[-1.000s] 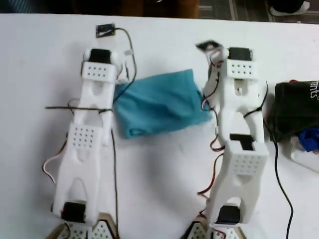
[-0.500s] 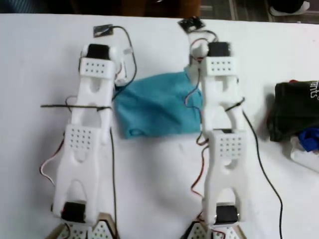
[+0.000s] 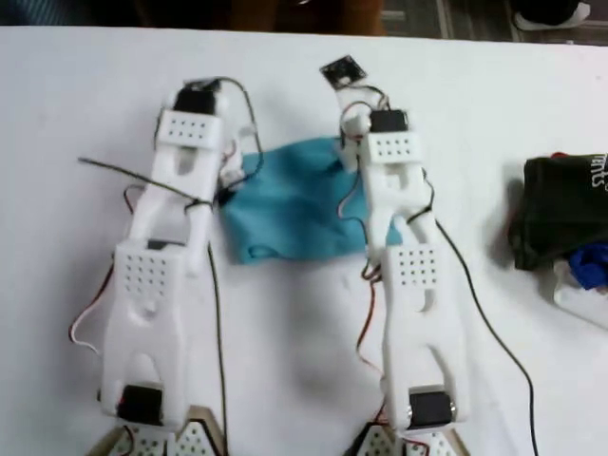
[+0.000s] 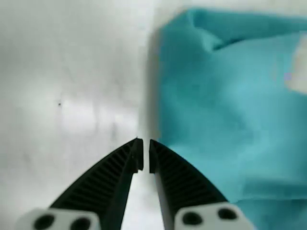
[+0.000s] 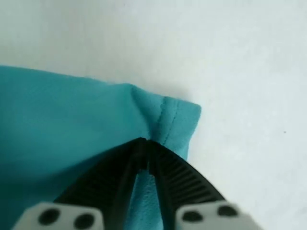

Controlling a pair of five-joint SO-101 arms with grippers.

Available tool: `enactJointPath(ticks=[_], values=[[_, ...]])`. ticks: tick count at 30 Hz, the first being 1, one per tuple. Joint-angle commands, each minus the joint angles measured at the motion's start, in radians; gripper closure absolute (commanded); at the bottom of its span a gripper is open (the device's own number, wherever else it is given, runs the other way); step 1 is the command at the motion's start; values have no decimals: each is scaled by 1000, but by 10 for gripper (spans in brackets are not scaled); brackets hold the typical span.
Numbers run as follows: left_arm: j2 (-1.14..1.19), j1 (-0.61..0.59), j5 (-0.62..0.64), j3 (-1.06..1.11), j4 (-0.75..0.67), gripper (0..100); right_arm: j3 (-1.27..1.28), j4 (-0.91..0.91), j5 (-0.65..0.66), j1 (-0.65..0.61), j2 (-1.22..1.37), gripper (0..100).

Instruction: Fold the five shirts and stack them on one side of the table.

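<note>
- The teal shirt [image 3: 294, 204] lies partly folded on the white surface [image 3: 76, 95], between the left arm [image 3: 152, 285] and the right arm [image 3: 418, 294], towards the far half of the surface.
- The left jaws are pressed almost together, with only a thin slit between their tips and nothing held in it.
- In the left wrist view those tips hang over bare surface, just beside one long edge of the shirt [image 4: 230, 96]. Whether they touch the cloth cannot be told.
- The right jaws are pressed together at a raised crease of the shirt [image 5: 72, 129], close to its hemmed corner, and the cloth puckers up towards the tips.
- From above, the right arm lies across the shirt's side nearest the dark garment [image 3: 560, 223].
- The dark garment sits well apart from the shirt at the surface's edge, with a blue cloth [image 3: 591, 261] just beside it.
</note>
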Motion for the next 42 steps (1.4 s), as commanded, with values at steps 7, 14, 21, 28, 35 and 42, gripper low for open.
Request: enactJointPath(ticks=[7, 14, 21, 28, 35, 42], values=[[-8, 8, -9, 110, 9, 950, -41, -67, -14, 30, -2, 981], [-61, -48, -11, 101, 14, 954, -120, 44, -14, 36, -84, 981], [-229, -110, -109, 99, 15, 954, -239, 202, -9, 28, -165, 981], [-278, -336, -161, 101, 9, 951, -276, 414, -9, -79, -249, 981], [-236, -454, -204, 101, 14, 954, 256, 412, -11, -275, -503, 980], [-218, -462, -216, 156, 8, 953, 620, 340, -17, -412, -684, 980]])
